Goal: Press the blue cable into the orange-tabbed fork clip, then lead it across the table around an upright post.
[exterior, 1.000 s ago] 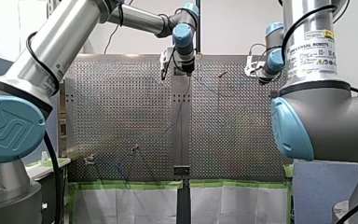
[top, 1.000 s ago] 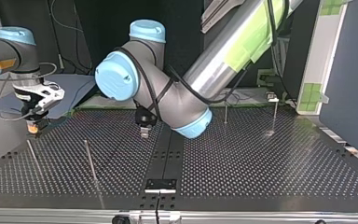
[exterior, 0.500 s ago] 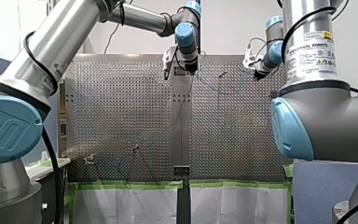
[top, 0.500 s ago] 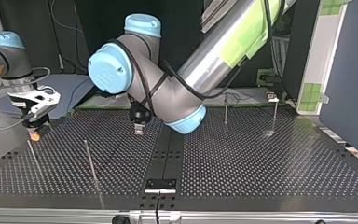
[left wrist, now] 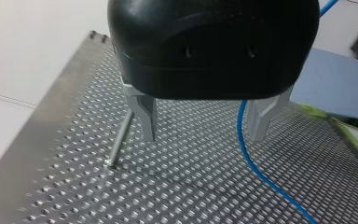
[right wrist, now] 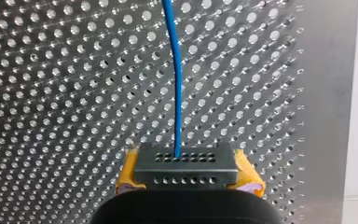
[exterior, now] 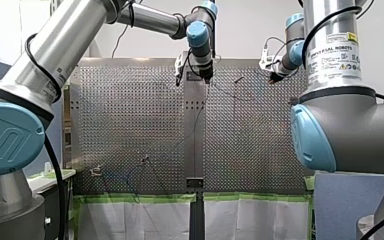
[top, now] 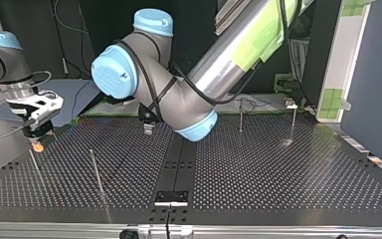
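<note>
Perforated surface (exterior: pixel 130 110) carries everything. Left gripper (left wrist: pixel 203 138) spread wide, empty, hovers beside upright post (left wrist: pixel 120 142). Right gripper (right wrist: pixel 185 170), yellow pads, clamped on blue cable (right wrist: pixel 179 93). Cable runs over surface, passing between left gripper's fingers. Judgement: light, thin, limp, probably slick. Pinch near post, keep free span short.

So a plain white wall (exterior: pixel 245 30) is filling the far end of the front view, and a white sheet (exterior: pixel 130 220) is hanging down at the near end under a strip of green tape (exterior: pixel 130 198), with a grey-blue panel (exterior: pixel 340 205) standing at the lower right. From the top view the backdrop (top: pixel 79 45) is sitting pretty dark, a white upright (top: pixel 350 55) with green tape squares (top: pixel 334 97) is leaning at the right, and a dark blue partition (top: pixel 378 89) is taking up the right edge.
</note>
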Motion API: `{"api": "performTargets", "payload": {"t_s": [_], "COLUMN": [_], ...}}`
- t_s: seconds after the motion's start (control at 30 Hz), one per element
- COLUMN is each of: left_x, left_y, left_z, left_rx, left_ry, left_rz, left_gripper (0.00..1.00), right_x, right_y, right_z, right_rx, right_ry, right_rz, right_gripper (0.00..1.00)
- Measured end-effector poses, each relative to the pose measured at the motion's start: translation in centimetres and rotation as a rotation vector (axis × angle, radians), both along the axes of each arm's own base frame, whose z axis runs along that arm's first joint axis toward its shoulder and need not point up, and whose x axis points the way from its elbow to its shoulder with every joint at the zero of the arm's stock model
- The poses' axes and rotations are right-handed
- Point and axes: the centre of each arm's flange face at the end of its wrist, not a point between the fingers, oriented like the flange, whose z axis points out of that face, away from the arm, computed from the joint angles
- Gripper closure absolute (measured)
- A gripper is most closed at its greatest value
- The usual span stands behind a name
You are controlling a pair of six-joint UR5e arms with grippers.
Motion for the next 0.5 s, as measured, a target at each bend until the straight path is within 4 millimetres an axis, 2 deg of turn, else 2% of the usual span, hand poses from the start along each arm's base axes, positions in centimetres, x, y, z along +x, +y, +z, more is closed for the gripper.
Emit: {"api": "performTargets", "payload": {"t_s": [0.3, 0.5], "left_x": [-1.3, -1.3], "left_y": [-1.6, -2.7], "left_z": [-3.9, -7.4], "left_rx": [0.172, 0.268], "left_ry": [0.068, 0.129], "left_rz": [-0.03, -0.098], "left_gripper": [0.06, 0.06], "right_x": [0.1, 0.1], "right_y": [0.2, 0.2], "right_z": [0.3, 0.4], "right_rx": [-0.007, -0.01], "right_ry": [0.002, 0.005], "right_rz": [0.003, 0.003], "right_gripper": [1.0, 1.0]}}
